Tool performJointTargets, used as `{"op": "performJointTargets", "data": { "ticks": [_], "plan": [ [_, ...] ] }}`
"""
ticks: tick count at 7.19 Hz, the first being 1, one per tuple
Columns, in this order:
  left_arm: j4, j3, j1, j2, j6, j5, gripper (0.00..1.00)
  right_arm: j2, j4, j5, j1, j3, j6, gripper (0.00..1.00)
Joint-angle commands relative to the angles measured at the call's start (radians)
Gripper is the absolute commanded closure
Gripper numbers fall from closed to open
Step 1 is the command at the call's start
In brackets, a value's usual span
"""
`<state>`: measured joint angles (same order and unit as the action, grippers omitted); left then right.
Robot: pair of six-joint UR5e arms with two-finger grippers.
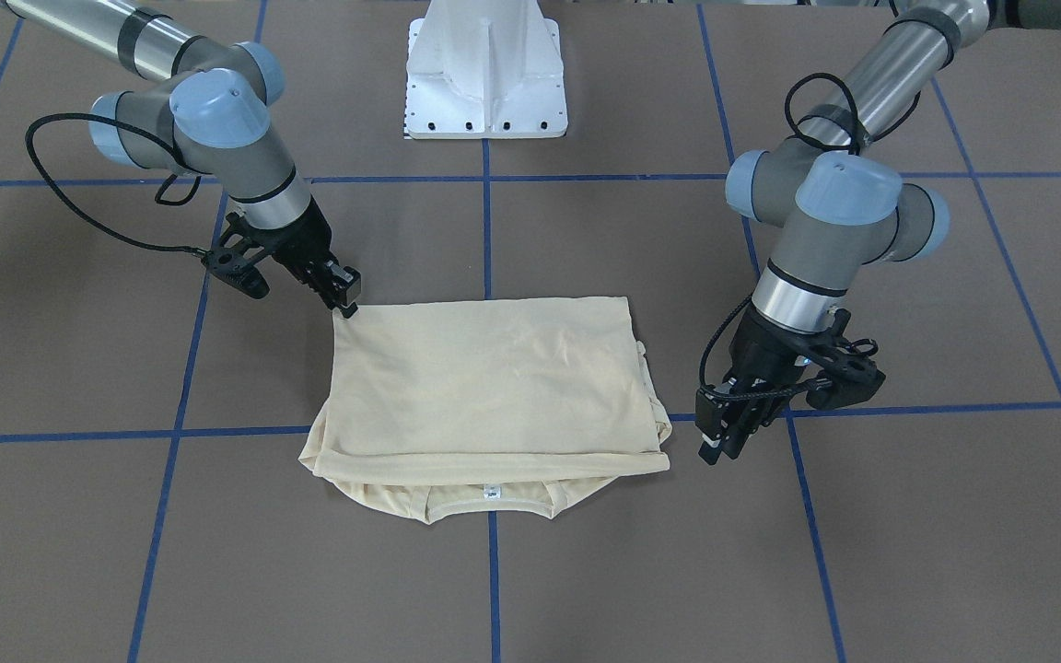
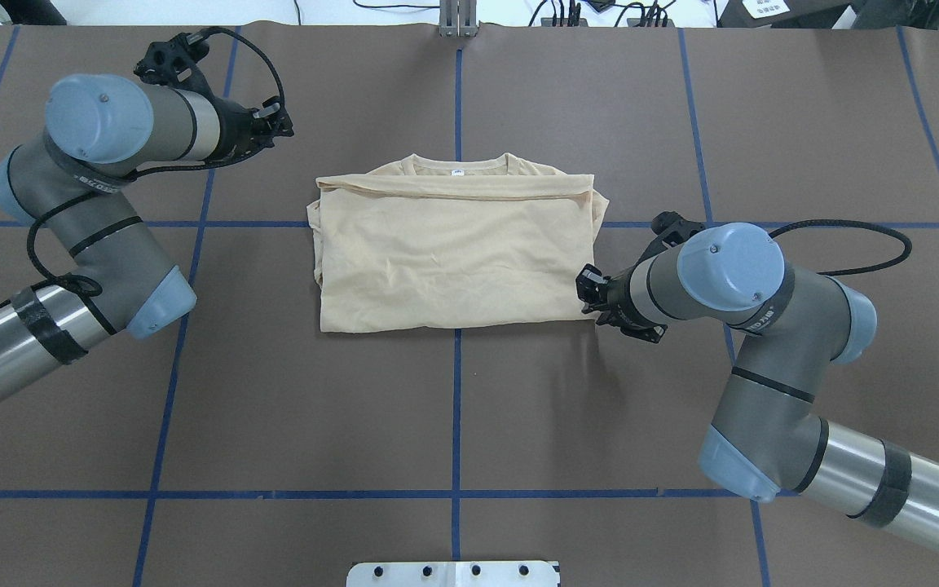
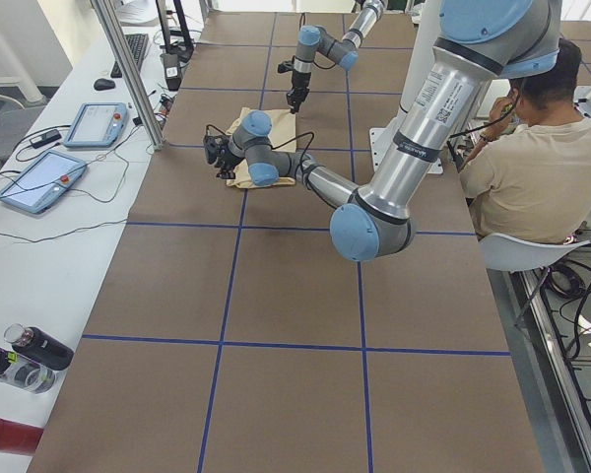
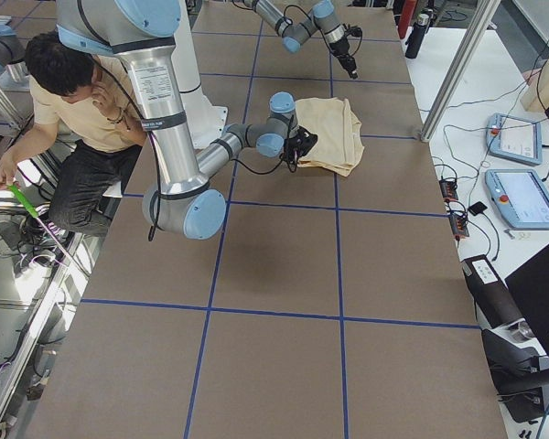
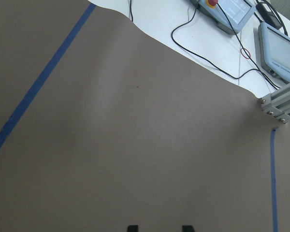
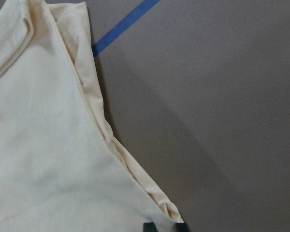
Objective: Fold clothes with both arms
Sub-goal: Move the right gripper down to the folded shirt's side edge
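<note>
The pale cream-yellow shirt [image 1: 484, 378] lies folded into a flat rectangle at the middle of the table [image 2: 449, 261]. Its ribbed collar with the small white tag [image 1: 492, 492] sticks out from under the folded layer on the side away from the robot. No print shows. My right gripper [image 1: 347, 308] is low at the shirt's corner nearest the robot [image 2: 586, 287]. In the right wrist view [image 6: 164, 227] its tips meet the cloth corner and are closing on it. My left gripper [image 1: 719, 447] hangs open and empty above the bare mat beside the collar-side corner [image 2: 278, 122]. Its tips stand apart in the left wrist view [image 5: 158, 227].
The brown mat carries blue tape lines [image 2: 457, 408]. The white pedestal base [image 1: 486, 83] stands on the robot's side. A seated person [image 3: 527, 168] is beside the robot. Tablets and cables [image 5: 280, 43] lie past the mat's far edge, by a metal post [image 5: 280, 104].
</note>
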<state>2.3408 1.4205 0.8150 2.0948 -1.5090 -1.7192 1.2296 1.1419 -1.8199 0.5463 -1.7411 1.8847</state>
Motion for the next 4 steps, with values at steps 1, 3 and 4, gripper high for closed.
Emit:
{"op": "performJointTargets", "data": {
  "ticks": [1,3,4],
  "plan": [
    [0.000,-0.002,0.000,-0.012,0.016,0.001,0.59,-0.004,0.002,-0.004,0.001,-0.003,0.021,1.00],
    [0.002,-0.003,0.000,-0.013,0.018,0.013,0.59,0.005,0.006,-0.009,0.007,-0.030,0.021,1.00],
    [0.003,-0.003,0.000,-0.013,0.018,0.013,0.59,0.023,0.004,-0.009,0.007,-0.050,0.046,1.00]
  ]
}}
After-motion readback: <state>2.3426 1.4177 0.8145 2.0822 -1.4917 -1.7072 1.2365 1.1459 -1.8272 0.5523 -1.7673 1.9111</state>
